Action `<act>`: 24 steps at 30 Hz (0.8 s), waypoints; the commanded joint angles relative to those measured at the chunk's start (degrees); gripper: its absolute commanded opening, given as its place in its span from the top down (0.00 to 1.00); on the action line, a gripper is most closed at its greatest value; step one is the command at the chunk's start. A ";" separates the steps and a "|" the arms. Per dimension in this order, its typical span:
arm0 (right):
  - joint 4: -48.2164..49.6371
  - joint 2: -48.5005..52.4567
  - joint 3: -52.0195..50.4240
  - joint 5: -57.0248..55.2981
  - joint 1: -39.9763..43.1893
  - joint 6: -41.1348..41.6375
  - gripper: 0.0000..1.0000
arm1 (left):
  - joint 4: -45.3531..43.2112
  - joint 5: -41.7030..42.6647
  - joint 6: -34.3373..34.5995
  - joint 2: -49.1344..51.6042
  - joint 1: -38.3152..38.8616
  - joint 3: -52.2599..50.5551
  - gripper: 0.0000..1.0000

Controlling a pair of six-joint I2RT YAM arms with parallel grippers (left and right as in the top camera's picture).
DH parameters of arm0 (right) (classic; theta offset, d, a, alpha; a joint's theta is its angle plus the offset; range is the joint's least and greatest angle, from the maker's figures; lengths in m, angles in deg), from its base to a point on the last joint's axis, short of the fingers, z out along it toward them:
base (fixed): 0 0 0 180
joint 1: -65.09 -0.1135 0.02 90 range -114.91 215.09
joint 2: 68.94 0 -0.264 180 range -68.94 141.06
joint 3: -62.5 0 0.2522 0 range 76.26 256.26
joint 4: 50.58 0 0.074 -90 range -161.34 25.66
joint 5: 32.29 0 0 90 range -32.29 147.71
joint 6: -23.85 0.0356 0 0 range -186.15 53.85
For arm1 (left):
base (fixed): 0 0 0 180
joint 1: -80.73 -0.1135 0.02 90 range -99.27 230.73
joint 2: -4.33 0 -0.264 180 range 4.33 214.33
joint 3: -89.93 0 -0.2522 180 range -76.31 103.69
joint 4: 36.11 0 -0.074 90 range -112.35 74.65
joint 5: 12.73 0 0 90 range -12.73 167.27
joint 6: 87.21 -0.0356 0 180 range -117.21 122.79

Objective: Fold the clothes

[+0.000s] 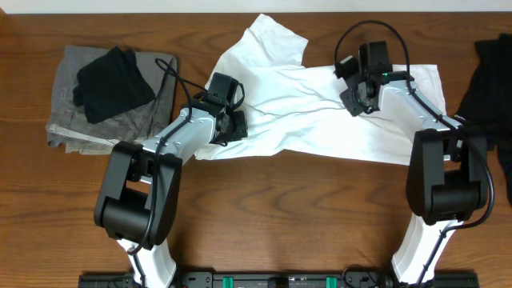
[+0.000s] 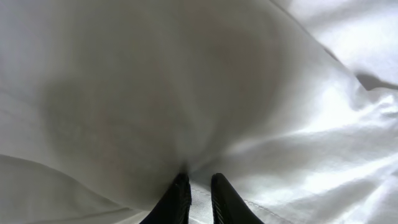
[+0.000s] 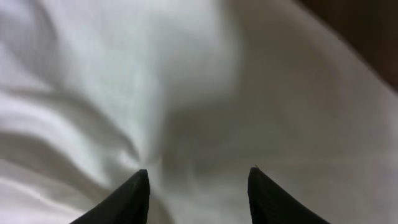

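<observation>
- Overhead: shows white T-shirt [image 1: 320, 120] spread rumpled across middle of table [image 1: 304, 208], one sleeve thrown toward far edge; no fold visible, so whole task judged outstanding (still at gathering stage).
- Overhead, continued: places left gripper [image 1: 232, 124] at shirt's left hem, right gripper [image 1: 356, 100] over its right half; cannot settle either grip from above. Lists also grey cloth pile [image 1: 72, 112] under black garment [image 1: 112, 84], dark garment [image 1: 488, 72] at right edge.
- Left wrist: supplies what overhead hides: fingers [image 2: 177, 202] nearly together, pinching a pleat of white fabric.
- Right wrist: supplies fingers [image 3: 127, 199] standing apart, tips at cloth, nothing clamped between.
</observation>
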 commanded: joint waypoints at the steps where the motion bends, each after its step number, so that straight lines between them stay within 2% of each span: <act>1: 0.48 0.15 1.18 -0.35 1.14 1.05 0.50 | 0.24 -1.22 -0.59 1.11 -0.22 -1.27 0.84; 5: -3.63 -0.52 4.55 -0.31 1.11 2.12 0.50 | 0.26 -1.22 -0.59 1.11 -0.20 -1.25 0.84; 10: -13.94 -2.93 8.04 4.04 1.05 2.71 0.46 | 0.24 -1.22 -0.57 1.11 -0.20 -1.25 0.84; 16: -23.65 -2.95 6.56 4.57 1.36 -1.42 0.46 | 0.24 -1.22 -0.59 1.11 -0.20 -1.27 0.84; 24: -16.74 -2.64 -0.57 0.22 3.50 -1.38 0.44 | 0.44 -1.22 -0.59 1.11 -0.22 -1.27 0.84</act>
